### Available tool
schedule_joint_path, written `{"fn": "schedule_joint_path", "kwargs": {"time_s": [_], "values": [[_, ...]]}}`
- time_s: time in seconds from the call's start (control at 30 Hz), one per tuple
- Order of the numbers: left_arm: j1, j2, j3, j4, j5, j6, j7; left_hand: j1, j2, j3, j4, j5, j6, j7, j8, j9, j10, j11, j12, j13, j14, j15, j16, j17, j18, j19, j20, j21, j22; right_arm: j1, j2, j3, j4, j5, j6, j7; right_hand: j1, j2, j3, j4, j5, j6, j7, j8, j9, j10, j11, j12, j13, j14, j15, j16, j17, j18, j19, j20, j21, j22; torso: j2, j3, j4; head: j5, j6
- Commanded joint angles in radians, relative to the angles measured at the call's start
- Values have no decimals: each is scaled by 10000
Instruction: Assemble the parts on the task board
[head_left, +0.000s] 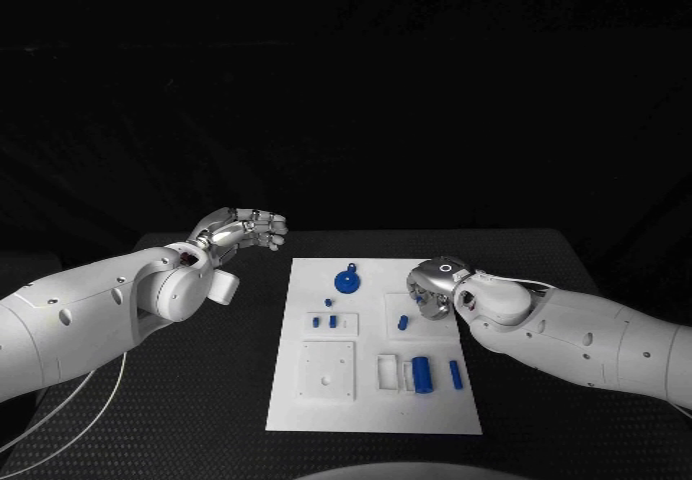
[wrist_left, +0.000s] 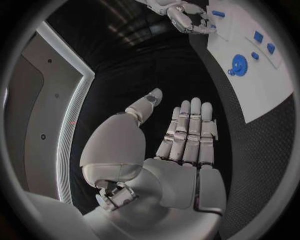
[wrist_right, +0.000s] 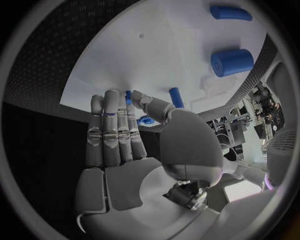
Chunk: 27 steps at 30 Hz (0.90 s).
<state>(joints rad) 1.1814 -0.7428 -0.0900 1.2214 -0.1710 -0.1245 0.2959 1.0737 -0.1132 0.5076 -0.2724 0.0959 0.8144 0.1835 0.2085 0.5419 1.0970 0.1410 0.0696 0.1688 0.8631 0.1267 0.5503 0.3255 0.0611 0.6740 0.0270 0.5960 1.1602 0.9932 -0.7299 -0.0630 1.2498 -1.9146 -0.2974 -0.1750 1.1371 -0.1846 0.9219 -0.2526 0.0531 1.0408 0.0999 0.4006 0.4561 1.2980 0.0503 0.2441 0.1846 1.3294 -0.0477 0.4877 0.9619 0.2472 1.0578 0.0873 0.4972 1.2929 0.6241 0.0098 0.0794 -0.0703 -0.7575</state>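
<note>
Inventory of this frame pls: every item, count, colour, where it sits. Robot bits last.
Table: one, black, under everything.
Task board: one, white plate, middle of the table, long side running away from the robot.
Round part: one, blue, disc-like with a stub, at the board's far end.
Small parts: two, blue, left-middle of the board, with a tiny one just beyond them.
Short peg: one, blue, middle of the board, beside the right hand.
Cylinder: one, blue, fat, near-right part of the board.
Thin bar: one, blue, right of the cylinder.
Left hand: silver, off the board over the table's far left, holding nothing.
Right hand: silver, over the board's right-middle, fingers curled, holding a small blue part.
</note>
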Motion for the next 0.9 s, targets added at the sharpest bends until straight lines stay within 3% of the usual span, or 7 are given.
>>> {"fn": "schedule_joint_path", "kwargs": {"time_s": [0.03, 0.2, 0.47, 0.57, 0.7, 0.9], "values": [[7, 35, 8, -25, 79, 116, 78, -20, 85, -68, 17, 20, 18, 69, 28, -16, 11, 40, 3, -14, 71, 4, -49, 14, 121, 52, -4, -55, 15, 87, -5, 24, 81, -147, -54, 59, 29, -31, 59, 11, -37, 56, 1, 26, 9, 79, -12, 8, 24, 19, -51, 60, 23, 146, 85, -17, 60, -5, 7, -7, 5, -3, 38], [7, 16, 8, -28, 80, 116, 78, -21, 84, -69, 18, 21, 16, 72, 29, -18, 11, 42, 2, -19, 72, 4, -55, 20, 121, 53, -3, -59, 16, 165, -89, 30, 205, -133, -55, 44, 19, -42, 72, 24, -38, 72, -5, 26, 12, 97, -19, 0, 41, 28, -59, 83, 36, 146, 104, -25, 70, 3, 8, -8, 8, -3, 31], [7, 2, 8, -31, 84, 117, 79, -21, 81, -71, 19, 22, 13, 76, 29, -20, 11, 44, 1, -24, 72, 5, -62, 25, 122, 55, -3, -62, 17, 322, -245, 145, 496, -63, -47, 19, 12, -56, 81, 33, -39, 83, -9, 26, 15, 109, -23, -7, 55, 33, -64, 100, 47, 146, 115, -31, 77, 9, 14, -7, 16, 1, 29], [7, -2, 8, -36, 86, 116, 67, -22, 81, -71, 20, 23, 10, 79, 29, -21, 10, 46, 1, -27, 72, 5, -67, 29, 122, 55, -2, -65, 18, 342, -334, 256, 714, 98, -99, 43, 10, -59, 84, 37, -39, 86, -10, 26, 15, 112, -25, -10, 58, 34, -65, 105, 49, 146, 119, -33, 79, 12, 12, -7, 13, 7, 42], [7, -1, 8, -45, 99, 90, 82, -24, 83, -72, 23, 23, 9, 82, 30, -23, 12, 47, 1, -30, 72, 6, -72, 34, 122, 56, -1, -68, 19, 342, -419, 376, 1123, 399, -488, 201, 7, -64, 91, 43, -39, 90, -12, 25, 16, 116, -26, -14, 65, 34, -68, 112, 54, 146, 124, -36, 82, 15, 15, -4, 0, 65, 77], [7, 18, 8, -62, 192, -3, 118, -21, 83, -71, 25, 25, 12, 82, 34, -24, 19, 43, 4, -36, 76, 5, -81, 43, 123, 59, -1, -73, 20, 339, -362, 392, 1838, 1098, -1039, 555, 12, -70, 108, 55, -38, 93, -13, 21, 17, 121, -28, -24, 75, 32, -70, 122, 59, 146, 135, -43, 87, 19, 11, 8, 13, 225, 76]]}}
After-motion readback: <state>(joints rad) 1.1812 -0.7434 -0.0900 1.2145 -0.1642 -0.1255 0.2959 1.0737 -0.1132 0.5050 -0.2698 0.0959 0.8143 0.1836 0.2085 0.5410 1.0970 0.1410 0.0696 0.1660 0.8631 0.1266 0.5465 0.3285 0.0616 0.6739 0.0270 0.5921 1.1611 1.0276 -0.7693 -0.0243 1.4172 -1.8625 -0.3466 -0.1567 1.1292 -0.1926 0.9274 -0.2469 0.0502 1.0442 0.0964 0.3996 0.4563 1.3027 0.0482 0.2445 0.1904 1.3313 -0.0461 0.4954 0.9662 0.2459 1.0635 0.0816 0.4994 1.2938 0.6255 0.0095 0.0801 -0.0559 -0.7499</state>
